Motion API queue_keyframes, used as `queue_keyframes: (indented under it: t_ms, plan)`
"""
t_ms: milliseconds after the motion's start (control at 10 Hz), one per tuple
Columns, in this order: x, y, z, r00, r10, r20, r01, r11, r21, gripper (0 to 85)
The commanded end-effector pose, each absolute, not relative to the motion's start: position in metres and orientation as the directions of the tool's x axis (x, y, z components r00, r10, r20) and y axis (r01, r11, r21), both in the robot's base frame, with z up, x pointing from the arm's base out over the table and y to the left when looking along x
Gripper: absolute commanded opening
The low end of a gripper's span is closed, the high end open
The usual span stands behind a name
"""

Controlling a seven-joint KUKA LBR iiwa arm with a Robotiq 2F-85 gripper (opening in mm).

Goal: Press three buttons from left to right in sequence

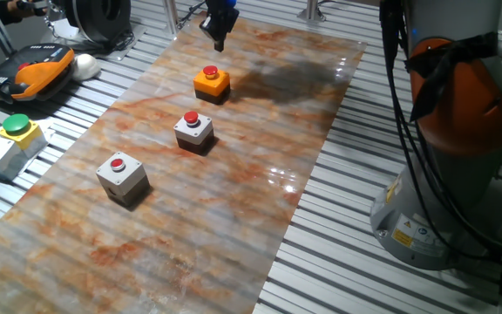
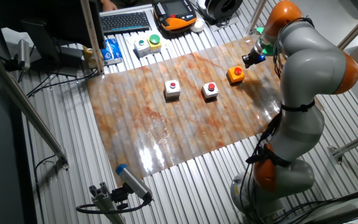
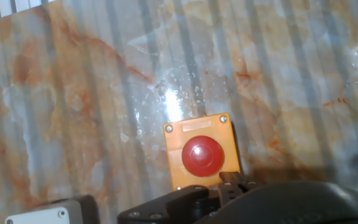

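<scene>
Three button boxes stand in a row on the marbled board (image 1: 234,218). A grey-white box with a red button (image 1: 122,177) is nearest, a second grey-white one (image 1: 193,130) is in the middle, and a flatter orange one (image 1: 211,82) is farthest. They also show in the other fixed view: grey-white (image 2: 173,89), grey-white (image 2: 211,90), orange (image 2: 235,74). My gripper (image 1: 219,37) hangs above the board just beyond the orange box, apart from it, with its fingers together in one tip. In the hand view the orange box (image 3: 201,152) lies just ahead of the gripper (image 3: 234,180).
A grey box with a green button and yellow top (image 1: 11,138) sits off the board at the left. An orange-black pendant (image 1: 29,71) lies behind it. The robot base (image 1: 451,174) stands at the right of the board. A keyboard (image 2: 124,22) lies behind the board.
</scene>
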State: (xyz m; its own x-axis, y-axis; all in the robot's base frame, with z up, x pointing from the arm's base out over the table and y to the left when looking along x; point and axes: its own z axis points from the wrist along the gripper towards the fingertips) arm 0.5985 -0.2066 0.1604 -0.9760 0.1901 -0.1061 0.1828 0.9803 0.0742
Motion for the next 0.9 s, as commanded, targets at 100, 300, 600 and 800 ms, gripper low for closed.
queue_keyframes:
  t_ms: [100,300,600,800]
  plan:
    - [0.601,-0.205,0.158,-0.976,0.192,-0.104,0.185,0.98,0.074,0.0]
    - [0.605,-0.202,0.154,-0.975,0.195,-0.104,0.188,0.979,0.074,0.0]
    - [0.609,-0.199,0.149,-0.974,0.198,-0.106,0.191,0.979,0.072,0.0]
    - [0.61,-0.197,0.146,-0.974,0.198,-0.107,0.191,0.979,0.074,0.0]
